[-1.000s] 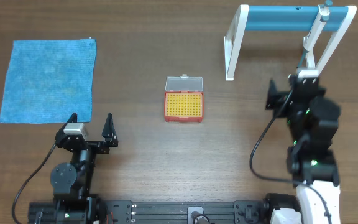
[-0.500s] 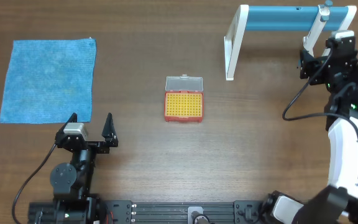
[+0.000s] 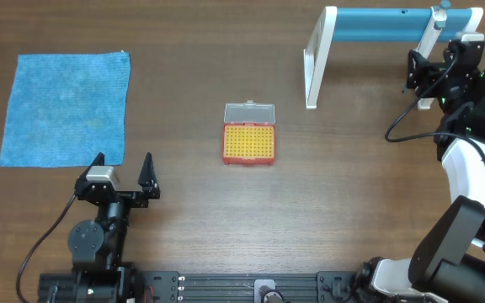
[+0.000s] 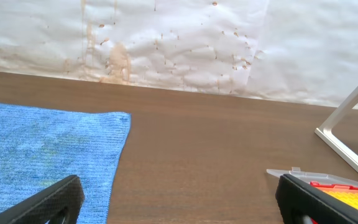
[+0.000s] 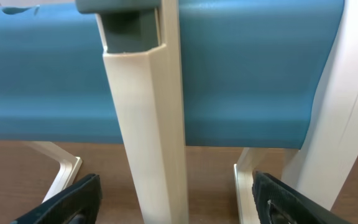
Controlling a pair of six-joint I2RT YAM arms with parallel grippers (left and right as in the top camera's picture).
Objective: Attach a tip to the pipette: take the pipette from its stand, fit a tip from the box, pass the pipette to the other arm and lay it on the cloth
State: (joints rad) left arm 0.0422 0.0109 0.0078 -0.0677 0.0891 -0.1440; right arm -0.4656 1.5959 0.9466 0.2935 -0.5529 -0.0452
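A brown wooden table is seen, backed by a white wall marked with brownish stains. A blue cloth is spread flat on the table, near one black finger of the left gripper. By the other finger a tip box is partly seen, its clear lid open; what appear to be yellow tips are held inside. A white stand is planted just beyond it. The fingers are spread wide apart.

The box is red-orange with a yellow dotted grid. Left of it the cloth is plain blue; right of it the stand is blue with white legs.
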